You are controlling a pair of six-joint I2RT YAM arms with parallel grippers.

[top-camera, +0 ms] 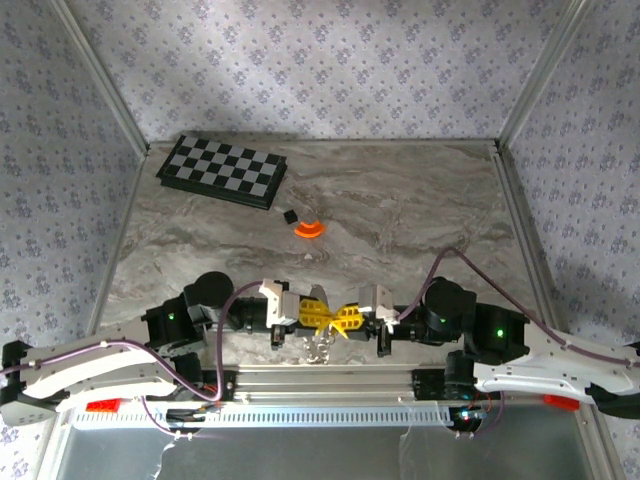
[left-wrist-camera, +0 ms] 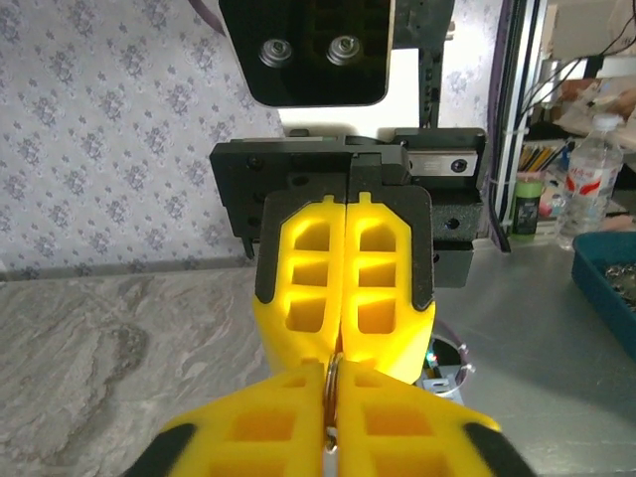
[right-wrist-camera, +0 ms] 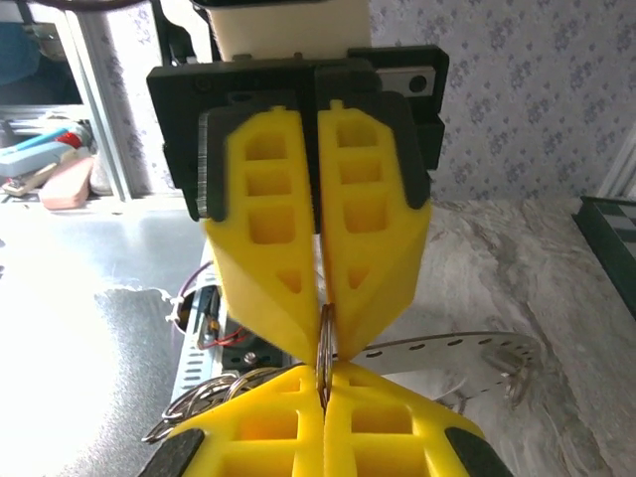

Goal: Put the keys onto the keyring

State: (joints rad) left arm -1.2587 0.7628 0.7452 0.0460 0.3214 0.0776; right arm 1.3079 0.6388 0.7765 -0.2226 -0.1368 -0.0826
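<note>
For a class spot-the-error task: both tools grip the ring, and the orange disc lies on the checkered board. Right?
No. The top view shows the disc on the table, apart from the board. The left tool and right tool do grip the ring.

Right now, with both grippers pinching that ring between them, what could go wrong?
One: left gripper and right gripper both pinch the thin keyring edge-on, tip to tip, so a slight pull or twist could probably slip it from one grip. Two: it is held in the air near the table's front rail, so a drop might send it into that rail.
</note>
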